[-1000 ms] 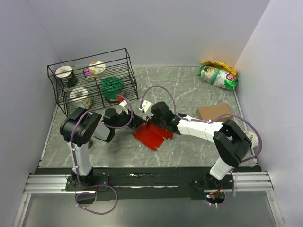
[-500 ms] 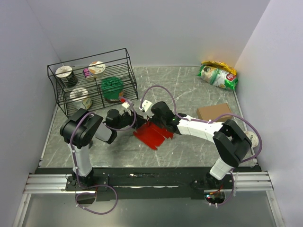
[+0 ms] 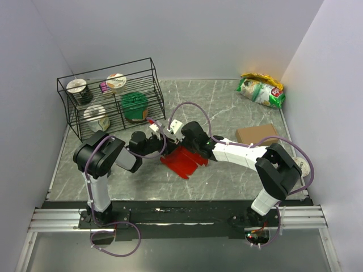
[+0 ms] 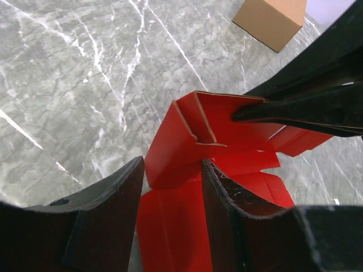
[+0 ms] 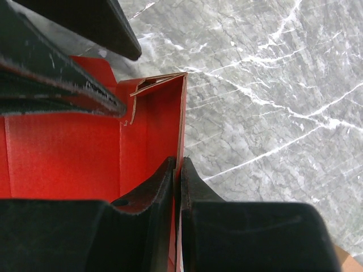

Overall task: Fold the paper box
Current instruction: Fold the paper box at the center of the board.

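The red paper box (image 3: pixel 184 161) lies partly folded on the marble table (image 3: pixel 227 107), with one wall and a corner flap raised. My right gripper (image 5: pixel 177 161) is shut on that raised wall's edge (image 5: pixel 182 113); it meets the box from the right (image 3: pixel 184 147). My left gripper (image 4: pixel 170 164) is open and comes in from the left (image 3: pixel 165 146), its fingers (image 4: pixel 227 209) straddling a flat red panel (image 4: pixel 170 226) just short of the raised corner (image 4: pixel 195 116). The right fingers (image 4: pixel 300 107) show across the left wrist view, pinching the wall.
A black wire rack (image 3: pixel 108 99) with cups and a green lid stands at the back left. A plain brown cardboard box (image 3: pixel 256 134) sits to the right, also in the left wrist view (image 4: pixel 272 17). A green and yellow snack bag (image 3: pixel 261 89) lies at the back right.
My left gripper has barely moved, staying at the red box's left side. The right gripper has kept its grip on the wall, and the box has barely shifted.
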Controlling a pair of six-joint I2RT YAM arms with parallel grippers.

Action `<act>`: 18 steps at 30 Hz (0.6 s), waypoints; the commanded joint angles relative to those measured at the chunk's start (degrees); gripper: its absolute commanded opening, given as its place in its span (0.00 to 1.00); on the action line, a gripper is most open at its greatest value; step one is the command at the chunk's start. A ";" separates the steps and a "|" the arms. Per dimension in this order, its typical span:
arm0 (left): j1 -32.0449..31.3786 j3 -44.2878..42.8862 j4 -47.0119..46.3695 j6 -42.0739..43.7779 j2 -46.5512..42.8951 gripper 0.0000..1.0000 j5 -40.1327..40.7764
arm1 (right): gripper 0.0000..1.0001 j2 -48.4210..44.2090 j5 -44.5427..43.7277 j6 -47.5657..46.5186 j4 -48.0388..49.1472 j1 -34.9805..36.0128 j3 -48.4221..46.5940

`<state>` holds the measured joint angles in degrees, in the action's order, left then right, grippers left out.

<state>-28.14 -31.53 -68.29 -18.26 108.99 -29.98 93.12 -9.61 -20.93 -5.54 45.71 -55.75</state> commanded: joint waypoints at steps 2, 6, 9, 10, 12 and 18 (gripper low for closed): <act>-1.13 -2.66 -2.46 2.00 -0.53 0.50 0.09 | 0.00 0.57 1.78 -0.78 -0.44 0.25 0.11; -1.21 -4.06 -2.02 2.35 -0.44 0.48 0.71 | 0.00 0.31 1.61 -0.69 -0.26 0.25 0.38; -1.48 -5.47 -0.27 3.31 -0.27 0.46 0.97 | 0.00 0.22 1.78 -0.78 -0.26 0.25 0.55; -1.57 -5.73 0.26 3.49 -0.18 0.46 1.06 | 0.00 0.22 1.78 -0.78 -0.17 0.25 0.55; -1.65 -6.26 0.35 3.85 -0.18 0.45 0.97 | 0.00 0.22 2.05 -0.61 -0.17 0.25 0.55; -2.27 -7.23 0.62 4.64 0.17 0.46 1.15 | 0.00 0.04 2.57 -0.69 -0.09 0.25 0.64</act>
<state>-29.47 -35.42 -63.90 -15.59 109.03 -29.78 93.12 -10.07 -20.97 -4.80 45.47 -55.72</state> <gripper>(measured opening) 0.451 0.118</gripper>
